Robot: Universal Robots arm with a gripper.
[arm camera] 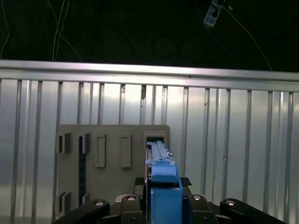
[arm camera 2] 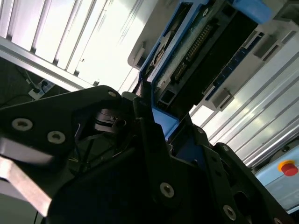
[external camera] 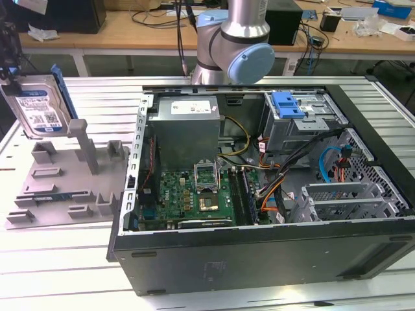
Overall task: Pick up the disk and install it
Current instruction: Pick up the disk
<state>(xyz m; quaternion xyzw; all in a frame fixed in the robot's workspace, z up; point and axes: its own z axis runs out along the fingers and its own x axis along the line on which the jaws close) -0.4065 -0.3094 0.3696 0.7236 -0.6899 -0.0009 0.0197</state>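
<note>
Robotics lab — robot arm (external camera: 240, 52), slotted aluminium worktable (external camera: 58, 278), opened computer tower (external camera: 259, 256), cable-strewn wooden benches (external camera: 123, 32) behind.

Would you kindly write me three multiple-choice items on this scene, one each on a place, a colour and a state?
1. Where is the disk?
A. inside the case
B. above the grey fixture, at the exterior view's left
C. on the floor

2. What colour is its frame?
A. red
B. blue
C. yellow

3. How is the gripper?
A. open
B. shut on the disk
C. shut on a screwdriver

Key: 1 B, it stands on edge over the fixture; 2 B, blue shows in both wrist views; 3 B, it clamps the frame in the first wrist view.
</note>
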